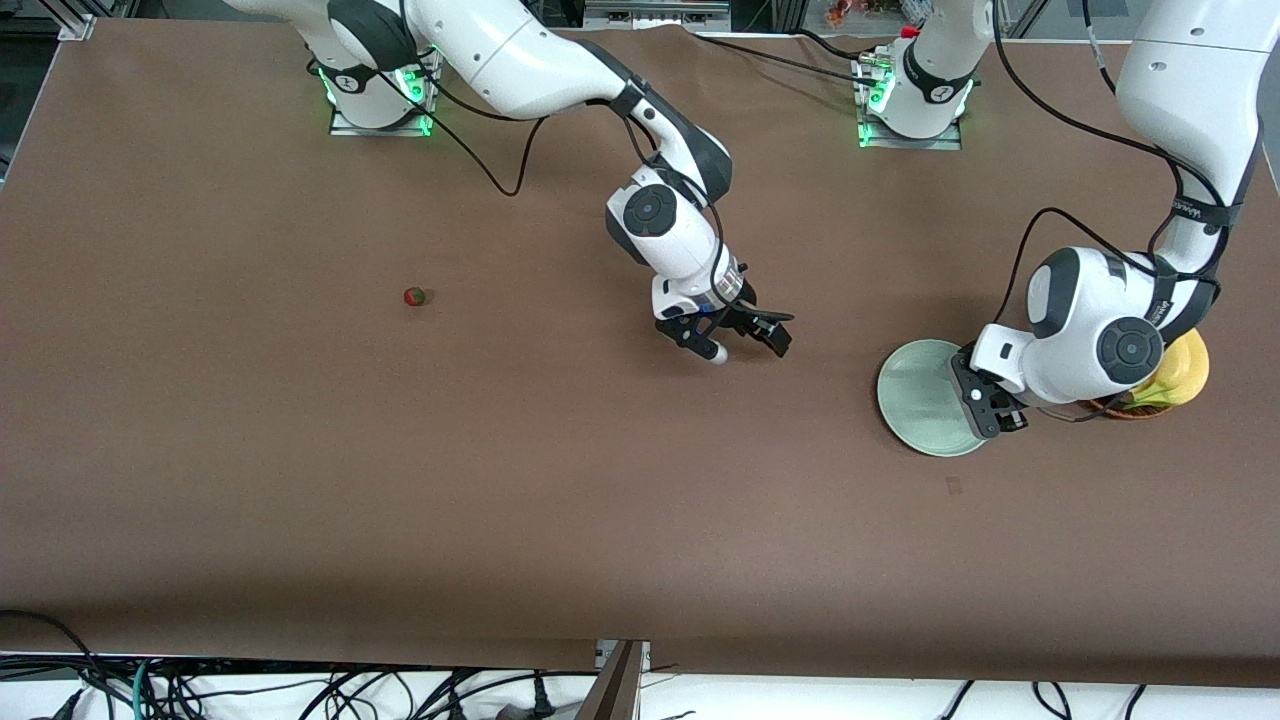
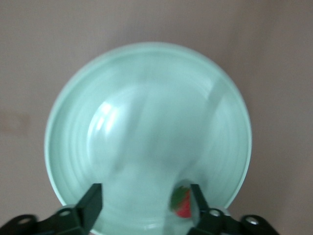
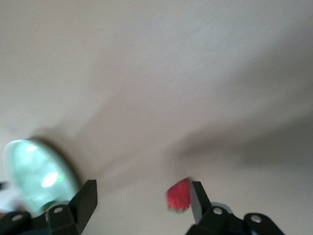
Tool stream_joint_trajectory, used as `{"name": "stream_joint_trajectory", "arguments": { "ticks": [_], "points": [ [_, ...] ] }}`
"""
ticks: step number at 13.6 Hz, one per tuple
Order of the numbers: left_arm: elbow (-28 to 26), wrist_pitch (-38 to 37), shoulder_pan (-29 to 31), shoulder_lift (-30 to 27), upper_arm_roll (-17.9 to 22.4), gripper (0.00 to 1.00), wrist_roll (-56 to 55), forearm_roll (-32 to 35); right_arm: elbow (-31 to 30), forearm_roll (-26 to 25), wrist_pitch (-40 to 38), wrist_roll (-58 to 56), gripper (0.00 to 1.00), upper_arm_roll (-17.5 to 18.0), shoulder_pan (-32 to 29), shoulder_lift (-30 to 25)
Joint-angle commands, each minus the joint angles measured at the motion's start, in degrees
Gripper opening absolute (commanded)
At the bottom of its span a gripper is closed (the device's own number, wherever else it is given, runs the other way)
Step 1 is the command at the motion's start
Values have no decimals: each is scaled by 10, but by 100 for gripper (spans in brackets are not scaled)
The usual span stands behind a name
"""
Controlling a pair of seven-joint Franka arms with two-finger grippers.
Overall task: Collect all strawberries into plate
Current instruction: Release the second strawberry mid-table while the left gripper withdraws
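The pale mint-green plate (image 1: 915,400) lies toward the left arm's end of the table. My left gripper (image 1: 988,408) hangs open over it. In the left wrist view the plate (image 2: 146,98) fills the picture, and one strawberry (image 2: 182,201) sits beside one finger of the left gripper (image 2: 145,188). My right gripper (image 1: 738,342) is open, low over the table's middle. In the right wrist view a second strawberry (image 3: 178,196) lies on the table below the right gripper (image 3: 143,185), not clamped; the plate (image 3: 36,176) shows farther off. A third strawberry (image 1: 414,296) lies alone toward the right arm's end.
A brown wicker basket (image 1: 1135,408) holding yellow fruit (image 1: 1185,365) stands right beside the plate, partly under the left arm's wrist. A small dark mark (image 1: 953,486) is on the brown table nearer the front camera than the plate.
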Motion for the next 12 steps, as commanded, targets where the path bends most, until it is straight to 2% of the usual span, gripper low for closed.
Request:
{"name": "stream_joint_trajectory", "arguments": {
  "ticks": [1,2,3,5,7,10,11,12],
  "points": [
    [2,-32,6,-34,-62,100,-28,5,-81,-14,-171,-104,86,-52,-5,-99],
    [2,-44,6,-37,-84,100,-90,4,-137,-14,-223,-169,86,-78,-5,-147],
    [1,-54,3,-34,-105,100,-150,4,-199,-14,-244,-228,86,-104,-4,-193],
    [-17,-48,-10,-30,-135,100,-249,4,-347,-15,-241,-365,86,-157,-4,-288],
    [-20,-47,-51,-31,-144,100,-370,7,-464,-16,-234,-467,86,-205,-4,-364],
    [-36,-46,-126,-30,-143,100,-605,18,-589,-21,-233,-574,86,-263,-4,-462],
    [-49,-46,-159,-30,-140,100,-701,46,-620,-31,-224,-593,86,-282,-4,-481],
    [-56,-46,-173,-26,-142,100,-781,103,-649,-40,-205,-607,86,-292,-4,-491]
  ]
}}
